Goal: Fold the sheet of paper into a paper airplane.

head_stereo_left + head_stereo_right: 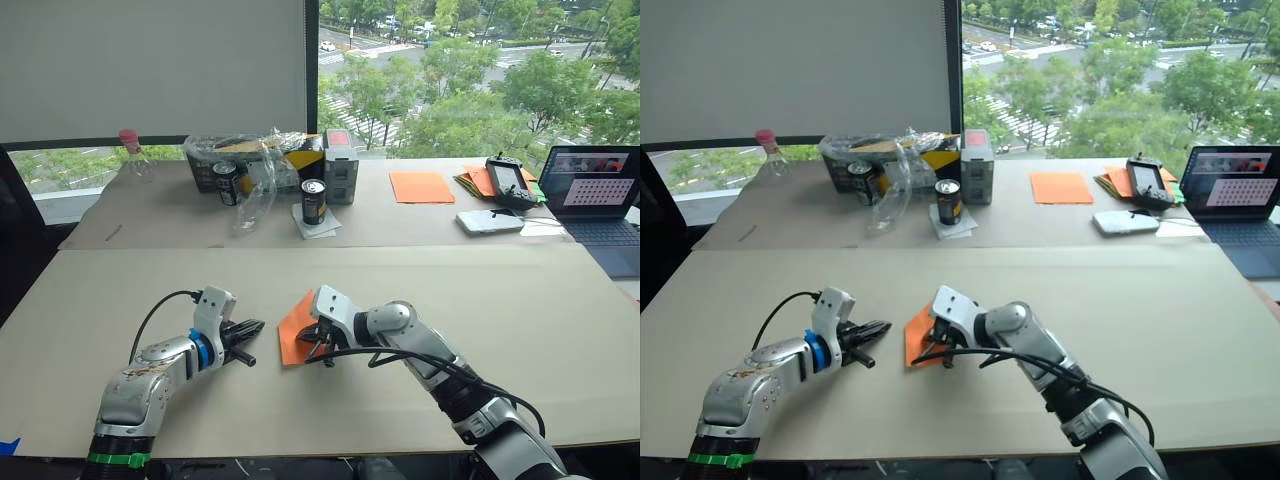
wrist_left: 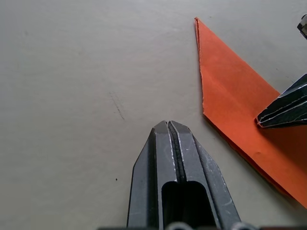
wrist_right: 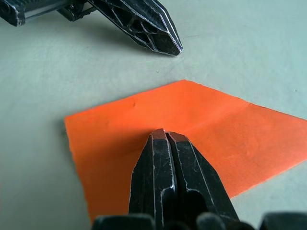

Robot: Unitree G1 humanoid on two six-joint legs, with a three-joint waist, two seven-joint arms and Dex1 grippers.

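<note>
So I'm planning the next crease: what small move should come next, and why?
Probably slide the shut left tool onto the sheet of paper's near edge to help pin it. The left tool sits on bare table beside the paper, while the shut right tool alone presses on it.

Bare beige tabletop (image 1: 500,300) lies open around the creased orange sheet of paper (image 1: 295,325); black drink can (image 1: 314,201) and crumpled clear plastic bag (image 1: 255,175) stand well apart, far behind.

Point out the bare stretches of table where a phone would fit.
Bare: the near table right of the right gripper, up to the laptop; also left of the left gripper. Crowded: the far table around the cans and plastic wrap, and between both grippers, where the sheet of paper lies.
</note>
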